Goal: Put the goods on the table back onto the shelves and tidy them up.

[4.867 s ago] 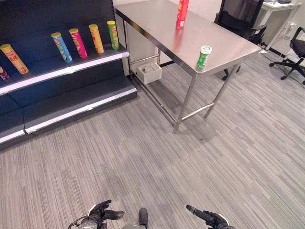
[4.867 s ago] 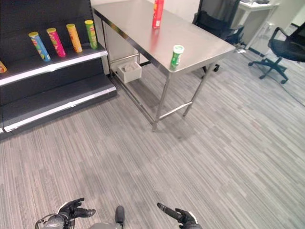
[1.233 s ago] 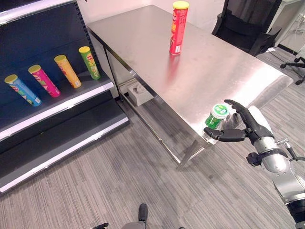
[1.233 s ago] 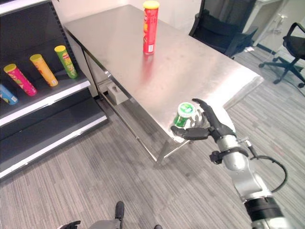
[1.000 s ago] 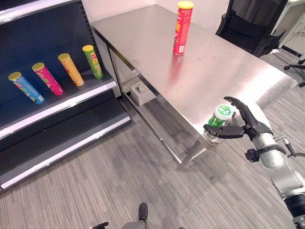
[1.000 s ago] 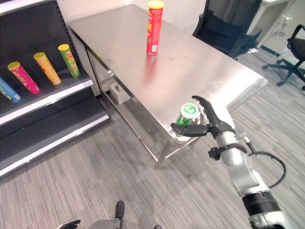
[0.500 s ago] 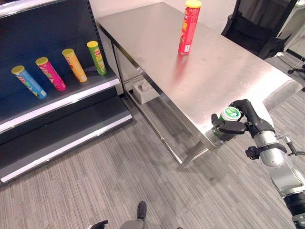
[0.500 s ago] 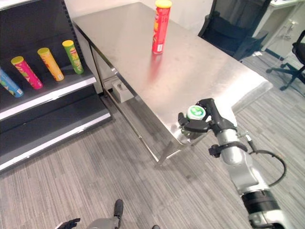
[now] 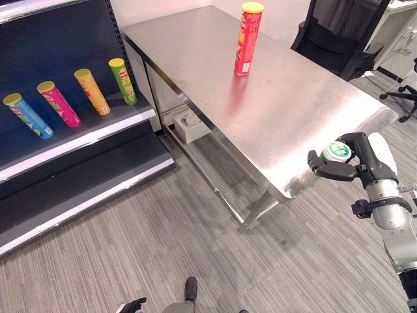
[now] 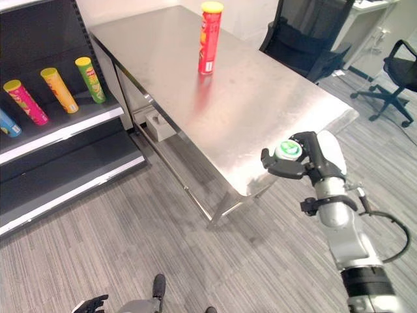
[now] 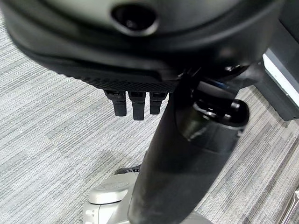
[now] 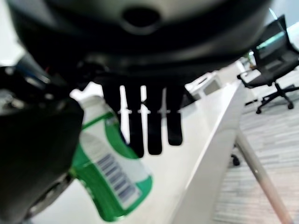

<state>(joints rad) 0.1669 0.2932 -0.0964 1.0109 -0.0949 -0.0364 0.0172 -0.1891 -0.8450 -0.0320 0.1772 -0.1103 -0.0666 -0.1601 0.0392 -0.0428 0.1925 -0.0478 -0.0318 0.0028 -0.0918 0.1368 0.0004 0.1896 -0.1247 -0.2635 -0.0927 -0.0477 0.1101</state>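
Green can [image 9: 336,152]: clamped in the right hand [image 9: 365,163], lifted off the surface [image 9: 260,98] and hanging just past its near right corner, white-and-green lid facing up.
Right hand state: thumb and fingers curled round the can body just under the lid; in the right wrist view the can [image 12: 110,168] sits tilted between thumb and fingers [image 12: 149,121].
Left hand [image 11: 135,105]: down low, well away from the surface, fingers hanging relaxed over the carpet, holding nothing.
Handling: likely a light, stiff tube with a smooth printed wall, so slippery under a loose hold; a snap-on lid that could pop if squeezed from above.
Where to hold: round the upper body, below the lid, as now; a hold nearer the middle probably steadier for laying it down on the shelf [image 9: 85,127].
Red can [image 9: 245,38]: upright toward the far side of the surface, untouched.
Shelf stock: blue can [image 9: 26,116], pink can [image 9: 58,104], orange can [image 9: 91,91] and green shelf can [image 9: 122,81] standing upright in a row, left of the surface.
Change from half a second ago: can then at the surface's near edge inside the closing hand; now clear of the edge and carried out to the right.
Change from a second ago: hand then spread wide beside the standing can; now shut round it.
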